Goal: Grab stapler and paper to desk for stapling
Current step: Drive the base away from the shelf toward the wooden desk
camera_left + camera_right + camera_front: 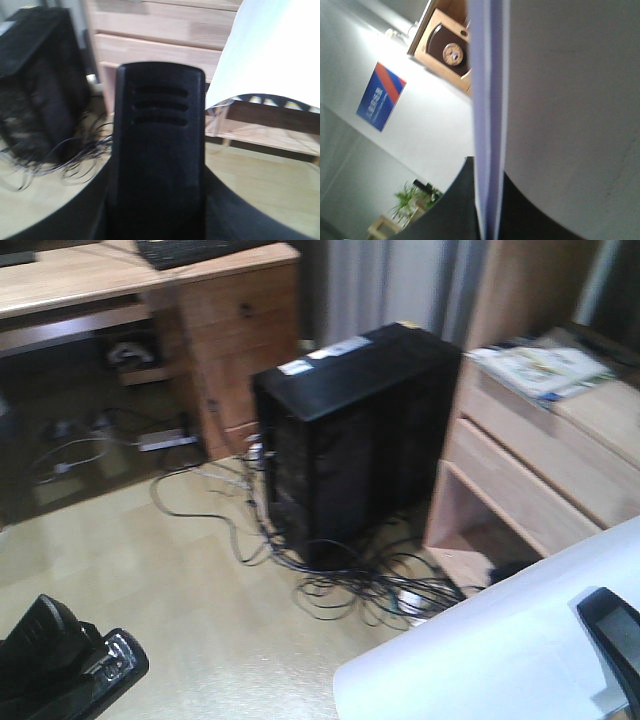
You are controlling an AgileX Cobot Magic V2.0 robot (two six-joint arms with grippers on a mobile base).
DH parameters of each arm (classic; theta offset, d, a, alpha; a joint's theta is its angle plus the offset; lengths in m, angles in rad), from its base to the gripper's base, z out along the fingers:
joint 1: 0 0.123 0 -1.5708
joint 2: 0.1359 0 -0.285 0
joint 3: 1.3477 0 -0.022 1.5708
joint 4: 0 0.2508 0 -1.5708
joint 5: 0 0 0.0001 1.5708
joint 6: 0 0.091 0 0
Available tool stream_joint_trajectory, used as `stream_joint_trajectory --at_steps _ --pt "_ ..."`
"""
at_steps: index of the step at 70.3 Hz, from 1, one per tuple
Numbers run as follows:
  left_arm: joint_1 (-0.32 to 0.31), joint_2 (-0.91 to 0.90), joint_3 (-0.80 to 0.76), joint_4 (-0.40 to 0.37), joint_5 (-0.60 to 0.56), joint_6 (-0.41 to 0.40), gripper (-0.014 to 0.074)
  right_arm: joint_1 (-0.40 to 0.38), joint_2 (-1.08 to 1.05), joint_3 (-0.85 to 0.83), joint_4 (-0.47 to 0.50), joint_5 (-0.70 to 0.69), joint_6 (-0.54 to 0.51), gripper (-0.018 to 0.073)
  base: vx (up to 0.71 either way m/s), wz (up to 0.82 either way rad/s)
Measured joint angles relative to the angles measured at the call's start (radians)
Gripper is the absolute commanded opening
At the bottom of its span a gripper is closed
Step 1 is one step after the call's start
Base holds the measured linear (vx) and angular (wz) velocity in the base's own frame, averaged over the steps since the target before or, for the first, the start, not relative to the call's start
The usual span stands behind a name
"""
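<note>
- Stapler [112, 668] sits in left claw [60, 665], which is closed tight on it, in the air over the floor [200, 620], bottom-left of front view.
- Paper [480, 650] is clamped in right claw [612, 640], bottom-right; edge-on in right wrist view.
- Count: one stapler, one paper stack (sheet number unreadable), two claws.
- Worktop [70, 280] is far upper-left, well apart from both.
- One black PC tower [350, 430] stands on the floor between.

Matte black right gripper [609, 626]

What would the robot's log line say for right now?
left gripper: shut on stapler | right gripper: shut on paper | both held above floor | stapling: not yet done
</note>
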Motion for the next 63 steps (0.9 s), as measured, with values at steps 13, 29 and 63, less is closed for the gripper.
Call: stream_joint_trajectory --at_steps 13,29,63 --pt "0.000 0.000 0.000 0.000 0.000 0.000 -0.0006 0.000 0.000 0.000 0.000 0.000 0.000 -0.0006 0.09 0.63" --pt "0.000 0.000 0.000 0.000 0.002 0.000 -0.0006 0.000 0.000 0.000 0.000 0.000 0.000 -0.0006 0.10 0.64" --pt "0.000 0.000 0.000 0.000 0.028 0.000 -0.0006 0.000 0.000 0.000 0.000 0.000 0.000 -0.0006 0.10 0.38"
